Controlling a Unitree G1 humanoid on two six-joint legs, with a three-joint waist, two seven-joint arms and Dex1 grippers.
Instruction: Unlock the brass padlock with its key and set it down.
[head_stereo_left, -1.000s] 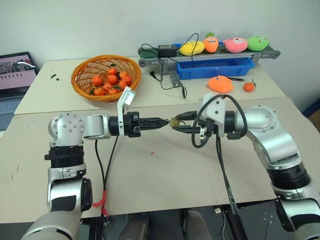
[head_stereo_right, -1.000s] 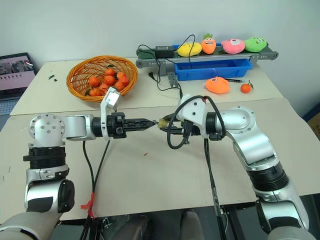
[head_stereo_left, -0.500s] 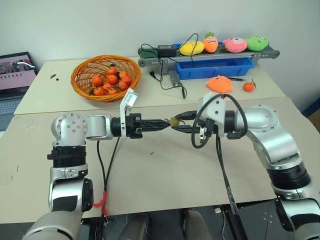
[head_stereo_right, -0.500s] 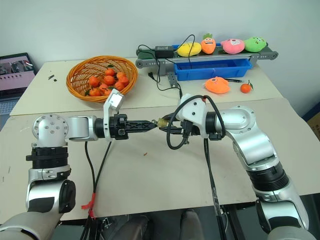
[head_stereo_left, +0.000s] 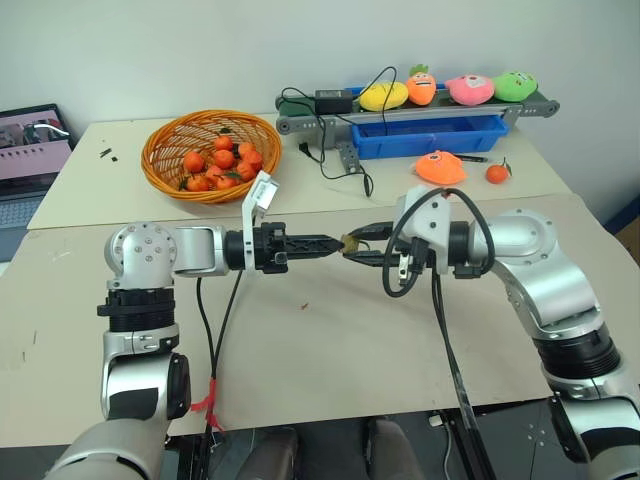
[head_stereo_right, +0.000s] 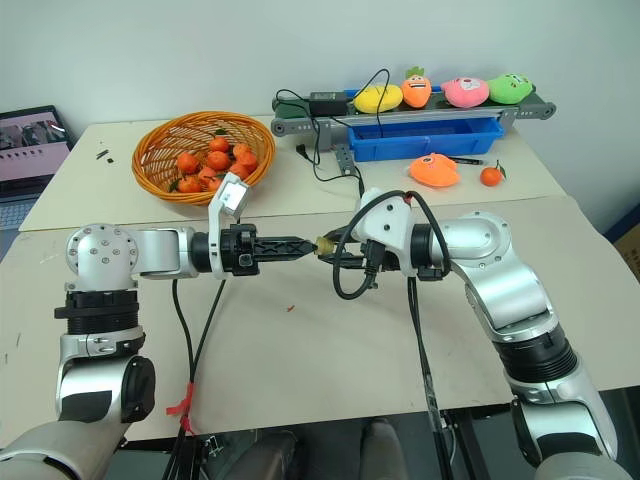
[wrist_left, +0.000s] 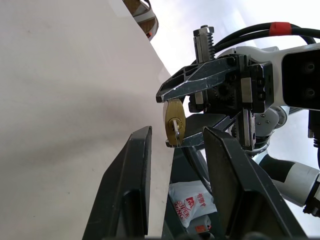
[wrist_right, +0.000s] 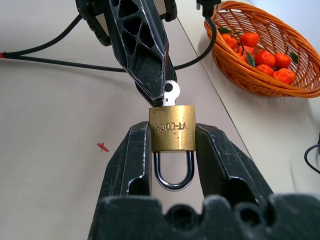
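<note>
I have the padlock (wrist_right: 172, 128) clamped by its narrow sides in my right gripper (wrist_right: 172, 150), mid-air over the table (head_stereo_left: 330, 350), key (wrist_right: 170, 92) in at twelve o'clock beside my left gripper (wrist_right: 156, 86), whose grip I can't tell; small, hard, likely slippery, so pinch the key's bow.

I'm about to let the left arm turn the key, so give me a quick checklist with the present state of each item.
1. brass padlock clamped between the right gripper fingers: ok.
2. key seated in the keyhole: ok.
3. left gripper tips at the key's head: ok; firm grip: cannot tell.
4. Shackle released: not ok, both legs look seated in the body.
5. Bare table below for setting down: ok.
</note>
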